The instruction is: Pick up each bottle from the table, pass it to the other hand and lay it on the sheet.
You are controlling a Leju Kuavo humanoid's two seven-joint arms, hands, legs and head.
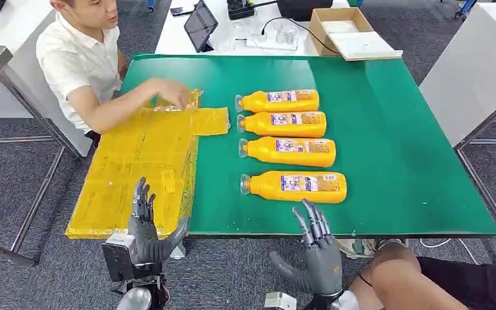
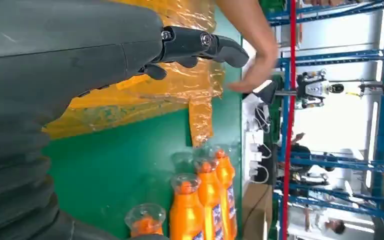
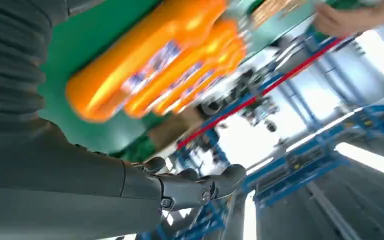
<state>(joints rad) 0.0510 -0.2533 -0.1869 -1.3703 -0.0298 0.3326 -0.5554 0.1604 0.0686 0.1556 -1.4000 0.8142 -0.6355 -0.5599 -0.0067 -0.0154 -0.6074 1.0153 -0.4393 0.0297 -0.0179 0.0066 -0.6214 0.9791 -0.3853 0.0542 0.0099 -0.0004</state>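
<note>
Hands first, since they sit nearest you: the left hand (image 1: 147, 227) hovers at the near edge of the yellow sheet (image 1: 139, 168), fingers spread and holding nothing, and the right hand (image 1: 318, 253) is moving fast, its fingers already over the green table (image 1: 394, 129) edge, likewise apart and empty. By my reading you are at the very start of a cycle, with no bottle lifted yet. Four orange bottles (image 1: 294, 186) lie on their sides in a row on the table, caps toward the sheet, none on the sheet itself. The nearest one lies just beyond your right hand, so the next move probably calls for reaching that hand forward and closing around the bottle's body, then passing it across to the left hand for laying down. Farther off, one person (image 1: 81, 61) at the table's far left corner leans in with a hand (image 1: 171, 93) resting on the sheet's far edge, so mind that hand. Beyond the table you have one open cardboard box (image 1: 342, 29).
</note>
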